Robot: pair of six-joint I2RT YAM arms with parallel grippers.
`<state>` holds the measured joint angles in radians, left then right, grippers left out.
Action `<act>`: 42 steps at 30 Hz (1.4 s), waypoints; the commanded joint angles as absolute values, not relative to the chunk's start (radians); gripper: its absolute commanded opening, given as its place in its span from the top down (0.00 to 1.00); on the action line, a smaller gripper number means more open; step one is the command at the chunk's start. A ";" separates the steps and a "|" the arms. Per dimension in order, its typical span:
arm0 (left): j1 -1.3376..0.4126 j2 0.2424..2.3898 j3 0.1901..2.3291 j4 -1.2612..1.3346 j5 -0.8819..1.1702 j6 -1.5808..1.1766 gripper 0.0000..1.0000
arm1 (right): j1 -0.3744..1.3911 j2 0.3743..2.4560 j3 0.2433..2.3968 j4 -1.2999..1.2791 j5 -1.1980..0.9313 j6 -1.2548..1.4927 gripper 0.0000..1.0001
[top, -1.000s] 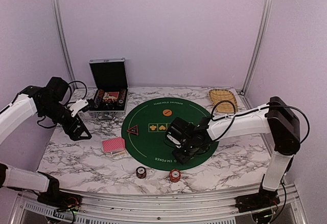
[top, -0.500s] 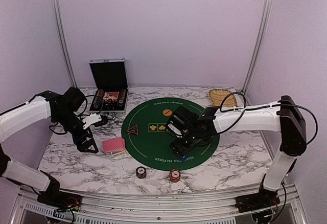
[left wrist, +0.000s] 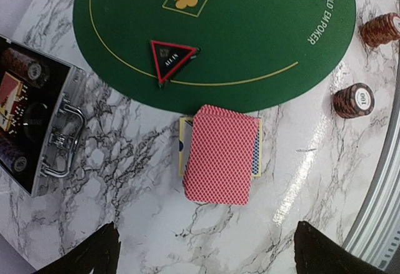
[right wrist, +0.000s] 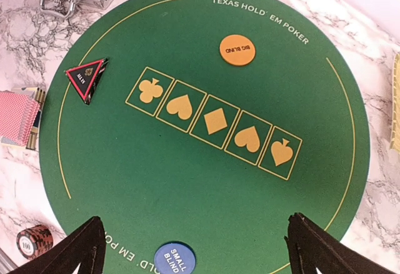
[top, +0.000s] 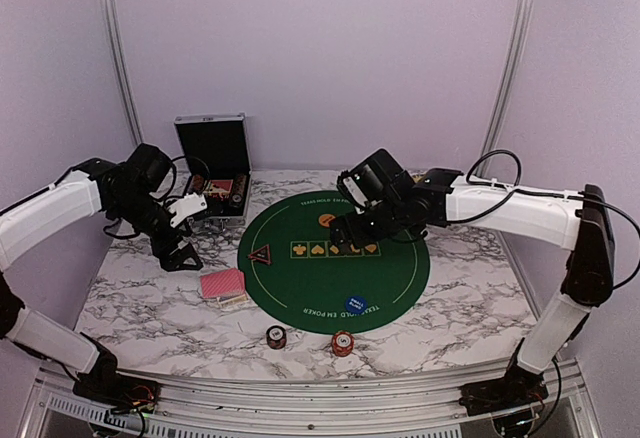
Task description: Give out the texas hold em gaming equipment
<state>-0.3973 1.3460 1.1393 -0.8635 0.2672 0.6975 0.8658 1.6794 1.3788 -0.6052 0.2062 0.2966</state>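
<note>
A round green poker mat (top: 300, 283) holds an orange button (top: 326, 219), a blue button (top: 355, 304) near its front edge and a dark triangular marker (top: 261, 254). A pink-red-backed card deck (top: 222, 283) lies on the marble left of the mat, and also shows in the left wrist view (left wrist: 222, 154). Two chip stacks (top: 275, 336) (top: 342, 342) stand in front of the mat. My left gripper (top: 180, 256) is open and empty, above the marble left of the deck. My right gripper (top: 352, 228) is open and empty, raised over the mat's back half; the blue button (right wrist: 174, 259) lies in front of it.
A silver hinged case (top: 212, 168) stands open at the back left with chips inside. A tan basket edge (right wrist: 396, 105) shows at the right of the mat. A metal rail (top: 320, 398) runs along the table's front edge.
My right gripper has risen and drawn back from the mat's front, leaving the blue button lying there. My left gripper has swung in toward the card deck.
</note>
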 commanded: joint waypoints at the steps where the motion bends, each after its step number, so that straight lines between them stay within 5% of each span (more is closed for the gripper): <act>1: -0.388 1.270 1.145 -0.772 0.292 0.651 0.01 | 0.865 1.664 1.383 -0.532 0.300 0.299 0.01; 15: -0.379 1.178 0.998 -0.476 -0.207 0.418 0.01 | 0.773 1.552 1.244 -0.347 0.125 0.408 0.01; 30: -0.379 1.221 0.821 -0.511 0.178 0.621 0.01 | 0.790 1.414 1.025 -0.087 0.181 0.367 0.01; 42: -0.379 1.300 0.820 -0.555 0.290 0.812 0.01 | 0.813 1.597 1.231 -0.311 0.115 0.375 0.01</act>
<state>-0.3798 1.2732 0.7971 -0.5213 0.2272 0.7284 0.7944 1.5909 1.1980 -0.2714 0.1383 0.3698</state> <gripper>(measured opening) 0.989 0.990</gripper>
